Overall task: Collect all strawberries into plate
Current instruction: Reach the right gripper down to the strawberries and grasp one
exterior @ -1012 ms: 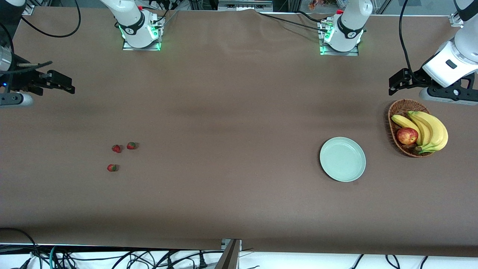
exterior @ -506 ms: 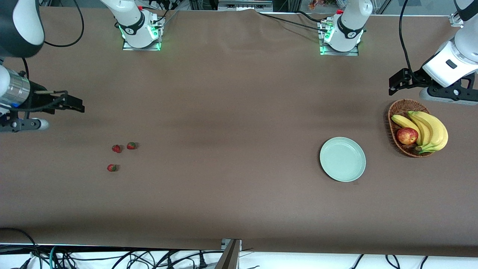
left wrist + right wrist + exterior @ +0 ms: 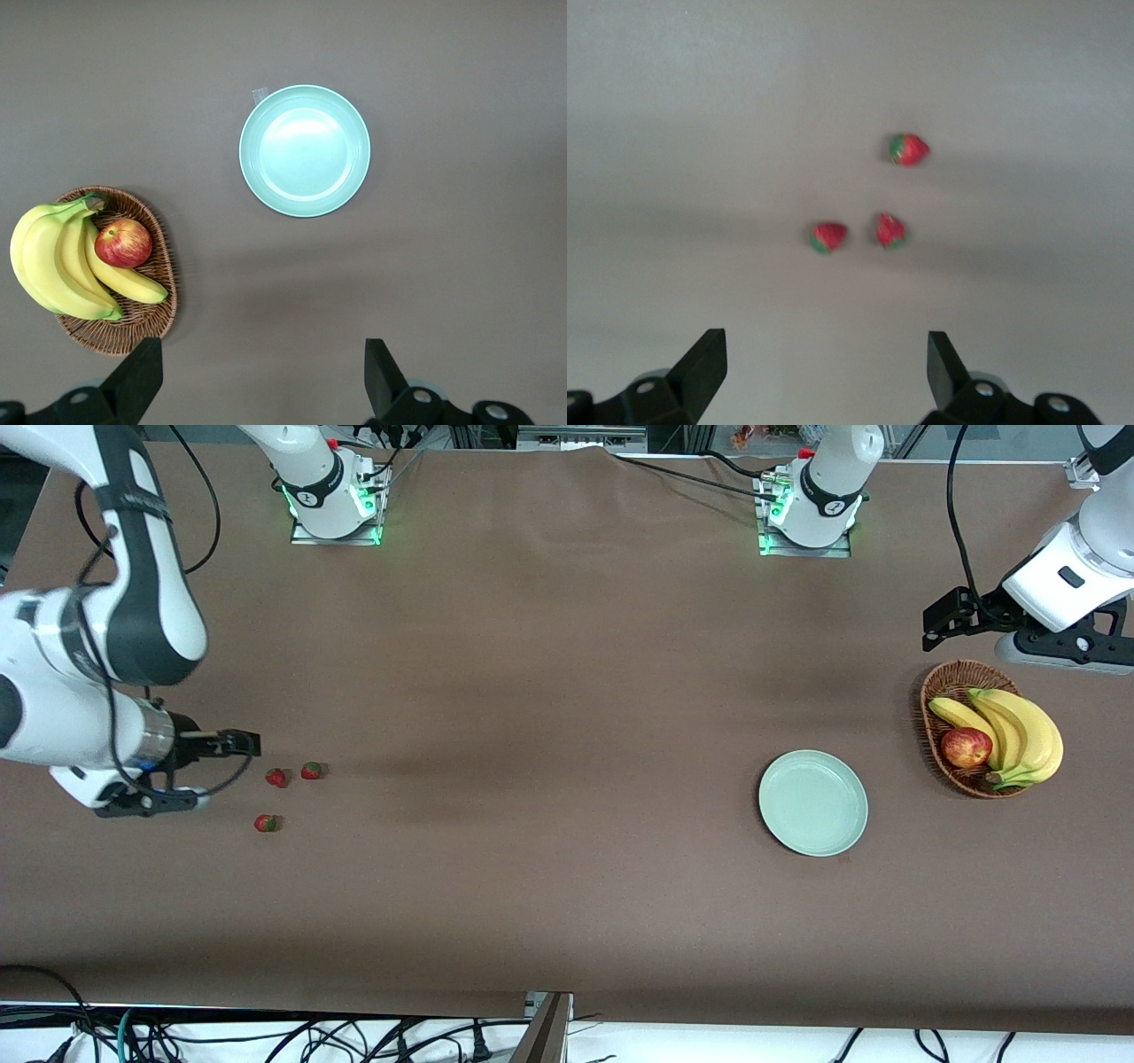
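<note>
Three strawberries lie loose on the brown table [image 3: 567,691] at our right arm's end, none of them in the plate yet, so the collecting has not begun. Going from the left edge of the front view across, we meet first our right gripper [image 3: 239,746]: over the last second it has swept from well up near the table's edge down toward the front camera, and it now hangs just beside the berries. Its fingers are spread wide with nothing between them, as its wrist view shows [image 3: 824,367], and all three berries sit ahead of the open jaws. That tells us the approach is under way and a first pick is close.

Next come the berries themselves: one strawberry [image 3: 276,778] closest to the gripper, a second strawberry [image 3: 311,771] just beside it, and a third strawberry [image 3: 265,823] nearer the front camera. They have not shifted.

Well apart, toward our left arm's end, the plate [image 3: 813,803] lies bare, so each berry faces a long carry. Just past it sits the basket [image 3: 941,691] with the bananas [image 3: 1019,731] and the apple [image 3: 966,747]. Our left gripper [image 3: 946,614] waits above the table near the basket, unmoved, jaws wide and holding nothing [image 3: 261,376].
</note>
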Controlling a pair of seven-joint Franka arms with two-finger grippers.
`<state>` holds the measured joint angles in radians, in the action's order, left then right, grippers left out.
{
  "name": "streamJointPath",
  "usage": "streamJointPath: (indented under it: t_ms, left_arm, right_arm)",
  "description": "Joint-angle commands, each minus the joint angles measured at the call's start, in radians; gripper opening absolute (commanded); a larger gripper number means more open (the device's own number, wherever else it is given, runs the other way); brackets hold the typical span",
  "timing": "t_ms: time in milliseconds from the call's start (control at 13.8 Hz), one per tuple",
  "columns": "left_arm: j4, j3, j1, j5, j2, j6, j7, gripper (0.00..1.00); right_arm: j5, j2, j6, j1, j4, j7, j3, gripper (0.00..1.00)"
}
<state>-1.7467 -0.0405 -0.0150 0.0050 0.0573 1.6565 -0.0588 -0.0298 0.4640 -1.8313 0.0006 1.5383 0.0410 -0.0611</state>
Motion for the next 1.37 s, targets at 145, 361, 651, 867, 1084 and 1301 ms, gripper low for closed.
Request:
streamJointPath:
  t_ms: [145, 361, 651, 867, 1084, 1301]
  left_arm:
    - [0.030, -0.006, 0.007, -0.013, -0.013, -0.021, -0.010, 1.00]
    - [0.030, -0.006, 0.007, -0.013, -0.013, -0.021, -0.010, 1.00]
    - [0.030, -0.006, 0.009, -0.013, -0.013, -0.023, -0.012, 1.00]
    - [0.030, -0.006, 0.009, -0.013, -0.013, -0.023, -0.012, 1.00]
    - [0.030, -0.006, 0.009, -0.013, -0.013, -0.023, -0.012, 1.00]
    - [0.029, -0.006, 0.009, -0.013, -0.013, -0.023, -0.012, 1.00]
  right_arm:
    - [-0.010, 0.105, -0.198, 0.013, 0.074, -0.015, -0.003, 1.00]
    - [-0.010, 0.116, -0.356, 0.013, 0.182, -0.013, -0.003, 1.00]
    - [-0.010, 0.127, -0.472, 0.013, 0.264, -0.015, -0.003, 1.00]
    - [-0.010, 0.125, -0.497, 0.013, 0.310, -0.013, -0.003, 1.00]
    - [-0.010, 0.124, -0.496, 0.013, 0.325, -0.013, -0.003, 1.00]
    - [-0.010, 0.122, -0.496, 0.013, 0.344, -0.013, -0.003, 1.00]
